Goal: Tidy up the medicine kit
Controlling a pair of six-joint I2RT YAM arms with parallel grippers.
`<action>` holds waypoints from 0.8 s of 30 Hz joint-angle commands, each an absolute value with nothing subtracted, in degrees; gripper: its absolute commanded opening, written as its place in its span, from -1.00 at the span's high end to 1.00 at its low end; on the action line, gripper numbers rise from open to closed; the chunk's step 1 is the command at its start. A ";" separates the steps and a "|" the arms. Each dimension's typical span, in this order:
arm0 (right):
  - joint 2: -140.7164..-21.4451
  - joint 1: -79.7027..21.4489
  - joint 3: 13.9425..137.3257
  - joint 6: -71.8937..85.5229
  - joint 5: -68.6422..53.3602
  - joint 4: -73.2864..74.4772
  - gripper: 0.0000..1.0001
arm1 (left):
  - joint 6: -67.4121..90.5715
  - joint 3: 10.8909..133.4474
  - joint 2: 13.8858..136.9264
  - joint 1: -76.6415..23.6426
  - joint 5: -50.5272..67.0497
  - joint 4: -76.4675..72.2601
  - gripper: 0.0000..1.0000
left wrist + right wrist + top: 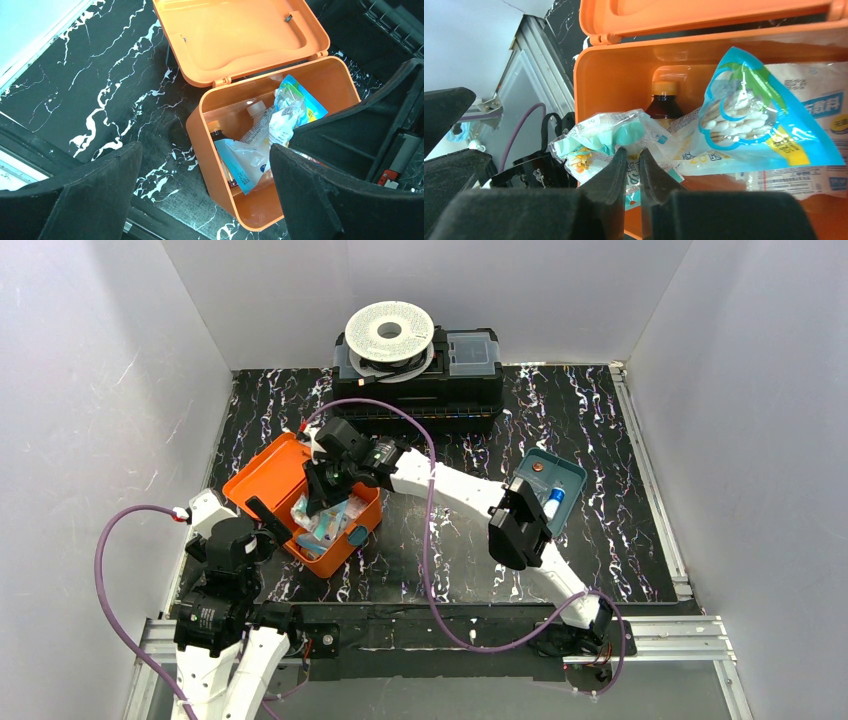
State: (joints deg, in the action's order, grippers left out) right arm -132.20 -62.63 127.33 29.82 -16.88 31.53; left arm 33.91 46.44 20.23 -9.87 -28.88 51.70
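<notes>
Medicine kit (pixel 272 475), a small orange hinged plastic box with rounded corners, sits lid-open on the left of the black marbled table (pixel 600 420). Its teal divided inner tray (pixel 578 472) lies well apart to the right. Right gripper (pixel 631 159) reaches into the box, fingers nearly pressed together and pinching the lower edge of a clear plastic packet (pixel 606 132) with white and teal contents. The packet lies beside a blue-printed bag of cotton swabs (pixel 749 120) and a brown bottle with an orange cap (pixel 664 102). Left gripper (pixel 205 150) hovers close by the box, spread wide and empty. The loose packets look heaped high. Let go here, the packet could slide over the rim, or cling to the fingers and be dragged out on withdrawal. A pile standing proud may also keep the tray from seating and the lid from closing.
</notes>
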 commanded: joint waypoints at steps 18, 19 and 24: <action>-122.48 -63.31 124.11 27.42 -11.53 28.75 0.00 | 33.53 47.15 20.03 -9.49 -29.41 52.21 -0.99; -121.16 -63.31 123.16 26.96 -10.43 28.77 -0.01 | 33.45 47.11 20.02 -9.49 -29.25 52.13 -0.99; -113.95 -63.20 116.31 24.44 -2.30 29.34 -0.15 | 32.86 46.94 20.10 -9.46 -28.13 51.62 -0.99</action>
